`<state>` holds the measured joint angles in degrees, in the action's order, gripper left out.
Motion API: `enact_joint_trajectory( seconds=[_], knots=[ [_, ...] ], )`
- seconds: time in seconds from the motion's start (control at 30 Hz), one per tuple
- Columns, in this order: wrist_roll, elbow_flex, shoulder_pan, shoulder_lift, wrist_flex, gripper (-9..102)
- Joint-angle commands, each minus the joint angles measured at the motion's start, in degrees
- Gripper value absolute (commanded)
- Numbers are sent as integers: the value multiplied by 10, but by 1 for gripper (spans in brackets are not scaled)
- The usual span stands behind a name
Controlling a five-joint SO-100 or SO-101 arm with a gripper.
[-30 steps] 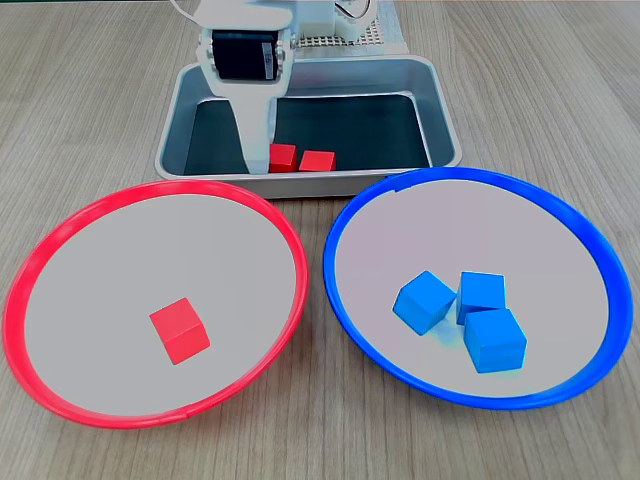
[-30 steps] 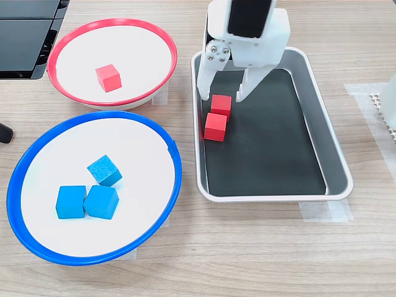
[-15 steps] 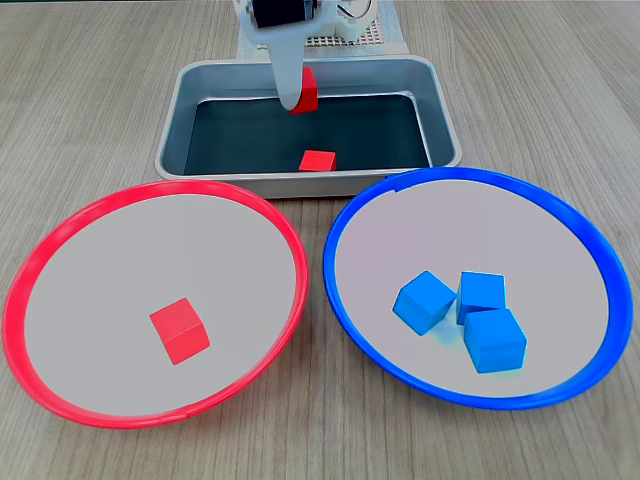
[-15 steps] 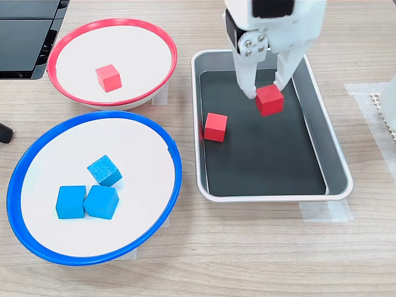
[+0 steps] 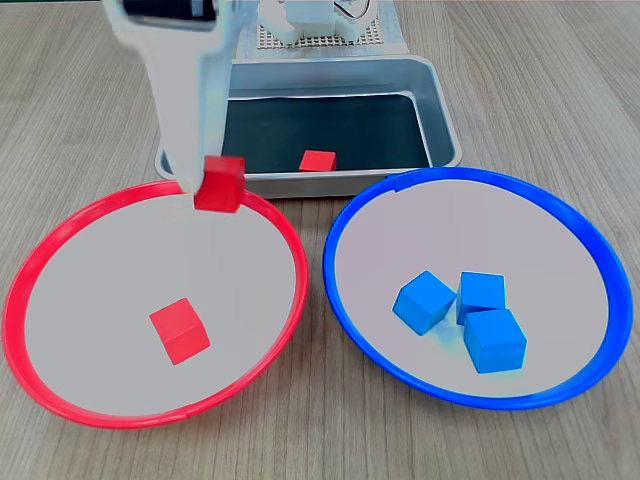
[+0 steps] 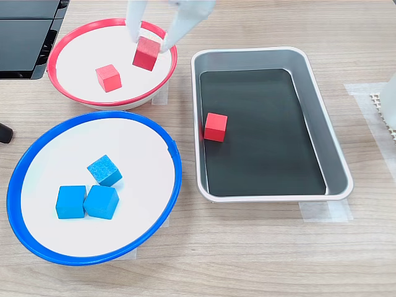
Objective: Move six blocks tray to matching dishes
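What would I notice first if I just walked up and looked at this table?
Probably the two big round dishes side by side: the red-rimmed dish with one red block lying in it, and the blue-rimmed dish with three blue blocks bunched together. Next, the gripper holding another red cube above the red-rimmed dish. Behind, one last red cube sits in the silver tray.

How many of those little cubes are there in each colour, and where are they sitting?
Small red cubes: 3, one in the red-rimmed round dish, one in the silver metal tray, one held by the gripper.
Small blue cubes: 3, all in the blue-rimmed round dish.
Total: 6.
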<state>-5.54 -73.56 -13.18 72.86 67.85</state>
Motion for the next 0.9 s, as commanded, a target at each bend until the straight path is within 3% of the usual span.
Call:
enact_joint_trajectory(
  seconds=[0.0, 0.13, 0.2, 0.23, 0.43, 0.57, 0.73, 0.87],
  knots=[
    [-6, 35, 0, -27, -23, 11],
    [-25, 35, -2, -40, -38, 17],
    [-86, 20, 4, -17, -35, 5],
    [-144, -2, 11, 9, -22, 0],
    [-536, -214, 16, 218, 30, 0],
    [-712, -450, 13, 372, -142, 0],
    [-813, -729, 63, 551, -344, 0],
    [-844, -815, 93, 615, -359, 4]
  ],
)
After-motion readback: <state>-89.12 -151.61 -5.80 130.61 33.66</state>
